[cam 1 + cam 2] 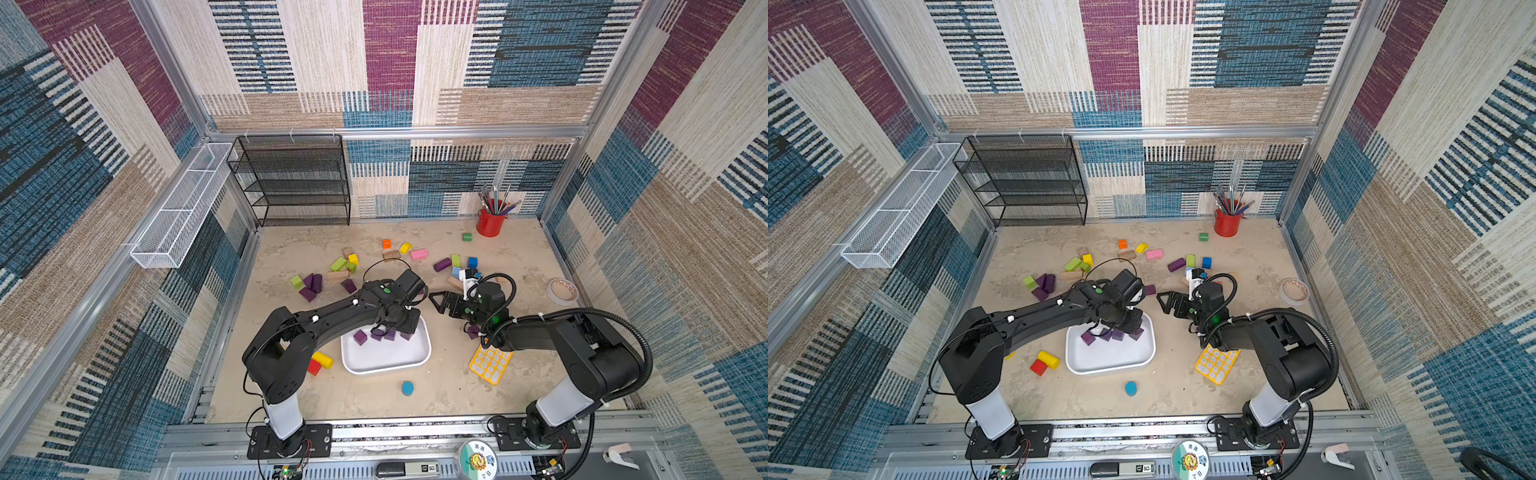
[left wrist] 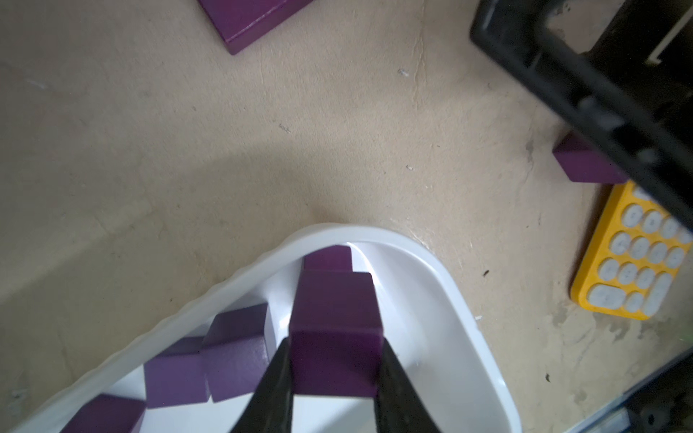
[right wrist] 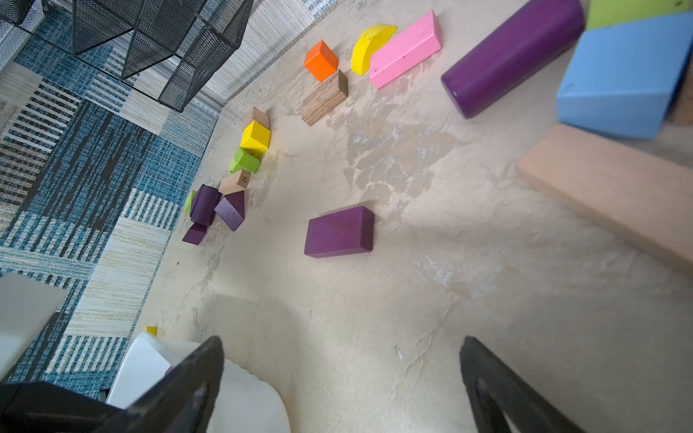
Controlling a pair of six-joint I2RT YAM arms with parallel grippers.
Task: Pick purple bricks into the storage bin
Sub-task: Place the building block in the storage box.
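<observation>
The left pincer (image 2: 335, 343) was clamped on a purple cube (image 2: 333, 311) low over a corner of the storage bin (image 2: 442, 285), at the lower middle of the left wrist frame. The right pincer (image 3: 341, 341) gaped wide and empty above bare table (image 3: 375, 300). Released there, the cube might land on the binned purple bricks (image 2: 232, 345) crowded along the wall and tip over the shallow rim, and the right pincer, going for the flat purple brick (image 3: 339, 231), might strike the left arm (image 1: 332, 309) close by. Only the left wrist view showed the grip, which that arm's wrist hid in both top views; those showed loose purple bricks (image 1: 311, 286) lying at the table's middle left.
</observation>
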